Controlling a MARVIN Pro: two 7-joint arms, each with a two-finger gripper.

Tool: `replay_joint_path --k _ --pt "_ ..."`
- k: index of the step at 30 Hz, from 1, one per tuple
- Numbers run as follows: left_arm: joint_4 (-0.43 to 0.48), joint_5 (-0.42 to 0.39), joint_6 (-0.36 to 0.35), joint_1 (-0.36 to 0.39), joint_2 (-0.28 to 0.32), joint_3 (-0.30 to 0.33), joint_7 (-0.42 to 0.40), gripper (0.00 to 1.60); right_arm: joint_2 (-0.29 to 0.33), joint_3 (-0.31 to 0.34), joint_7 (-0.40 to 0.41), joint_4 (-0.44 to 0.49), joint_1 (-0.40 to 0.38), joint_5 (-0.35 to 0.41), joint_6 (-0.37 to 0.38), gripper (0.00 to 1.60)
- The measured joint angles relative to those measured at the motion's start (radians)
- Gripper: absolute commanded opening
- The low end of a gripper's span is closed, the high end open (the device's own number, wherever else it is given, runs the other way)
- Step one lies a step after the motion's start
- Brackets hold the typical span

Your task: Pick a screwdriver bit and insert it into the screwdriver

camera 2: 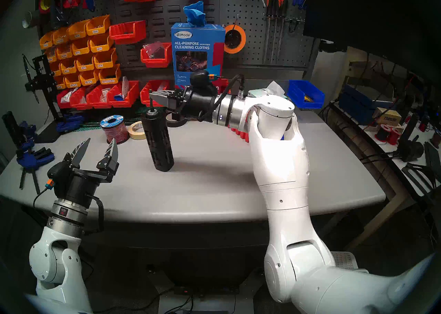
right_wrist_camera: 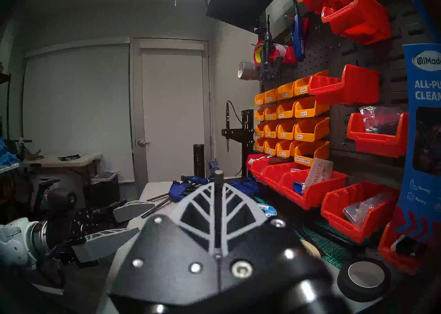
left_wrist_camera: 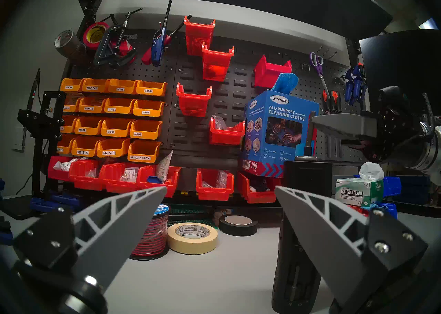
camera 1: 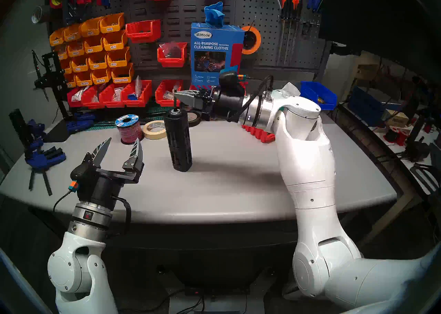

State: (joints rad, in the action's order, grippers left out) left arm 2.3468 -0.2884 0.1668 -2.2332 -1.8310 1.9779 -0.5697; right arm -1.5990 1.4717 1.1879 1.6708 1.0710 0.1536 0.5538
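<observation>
The screwdriver (camera 1: 179,139) (camera 2: 160,139) is a tall black slotted cylinder standing upright mid-table. My right gripper (camera 1: 177,95) (camera 2: 152,95) (right_wrist_camera: 217,187) reaches in level from the right, shut on the screwdriver bit (camera 1: 175,100) (camera 2: 150,101) (right_wrist_camera: 218,211). This thin dark rod hangs vertically right over the silver-ringed socket. Whether its lower end sits in the socket I cannot tell. My left gripper (camera 1: 123,140) (camera 2: 101,140) (left_wrist_camera: 220,188) stands open and empty, near the table's front left, apart from the screwdriver (left_wrist_camera: 298,258).
A red-and-black wire spool (camera 1: 130,127), a cream tape roll (camera 1: 155,129) and a black tape roll (left_wrist_camera: 238,225) lie behind the screwdriver. Blue clamps (camera 1: 44,157) lie at the left edge. A red toothed rack (camera 1: 259,134) lies under my right forearm. Bins and a cleaning-cloth box (camera 1: 216,53) line the back.
</observation>
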Motion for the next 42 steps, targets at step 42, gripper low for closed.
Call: replay_joint_path --k 42 --pt "0.0 0.0 0.0 0.0 0.0 0.0 0.0 1.6 0.042 -0.05 0.01 0.011 -0.051 -0.048 0.061 0.0"
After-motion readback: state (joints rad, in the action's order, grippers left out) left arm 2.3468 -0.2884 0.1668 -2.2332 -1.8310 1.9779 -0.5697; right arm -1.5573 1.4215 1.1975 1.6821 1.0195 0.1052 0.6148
